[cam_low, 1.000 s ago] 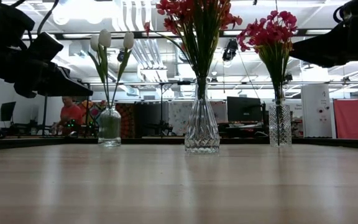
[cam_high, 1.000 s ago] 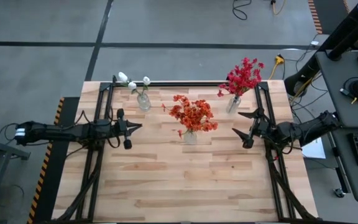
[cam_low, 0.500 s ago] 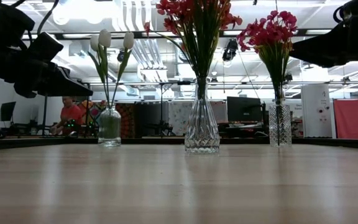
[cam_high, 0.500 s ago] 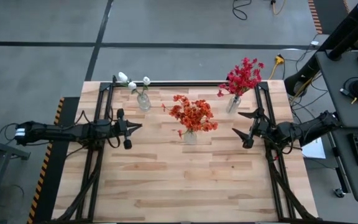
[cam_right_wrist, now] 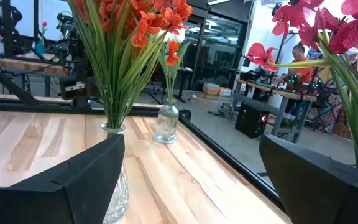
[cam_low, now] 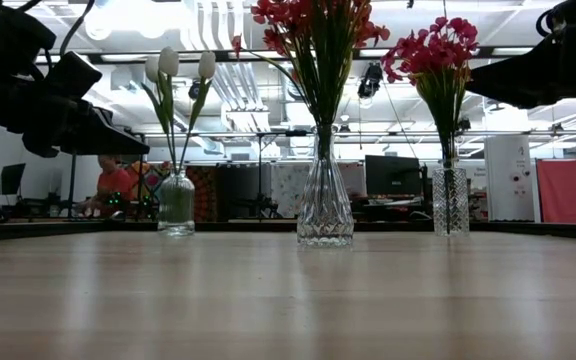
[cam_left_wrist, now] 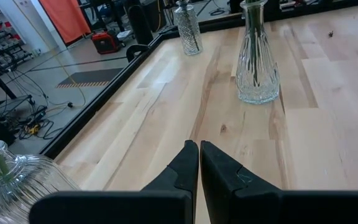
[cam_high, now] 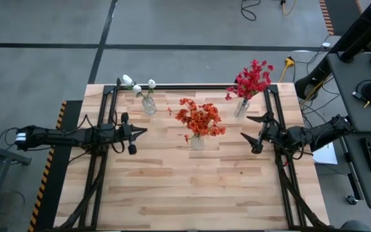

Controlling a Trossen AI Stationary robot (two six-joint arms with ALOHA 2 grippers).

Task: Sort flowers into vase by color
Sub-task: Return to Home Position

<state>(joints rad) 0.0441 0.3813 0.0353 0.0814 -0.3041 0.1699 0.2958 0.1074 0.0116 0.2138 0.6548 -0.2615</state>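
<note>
1. High view shows nothing changed from the frames of a moment ago. Both arms lie where they lay, and no stem or vase has shifted.
2. The left hand (cam_high: 143, 131) hangs over the left part of the worktop (cam_high: 172, 187), well apart from every vase. In the left wrist view its fingers (cam_left_wrist: 188, 163) are clenched together with nothing between them.
3. The right hand (cam_high: 248, 132) hangs over the right part, near the right-hand vase but not touching it. In the right wrist view its fingers (cam_right_wrist: 79, 180) are released wide and hold nothing.
4. The white flowers (cam_high: 137, 84) stand in the small ribbed vase (cam_high: 149, 106), toward the top left of the high view. The orange flowers (cam_high: 199, 119) fill the middle vase (cam_high: 197, 142). The red flowers (cam_high: 253, 78) stand in the slim vase (cam_high: 241, 108) toward the top right. In the low view all three vases stand upright.
5. Every flower in view sits in a vase, one colour to each, so the sorting looks finished.
6. The stillness suggests the arms are at, or very close to, their resting pose. If so, nothing remains but to hold there. The only risk I would name is the right hand brushing the red blooms if it moves again.
</note>
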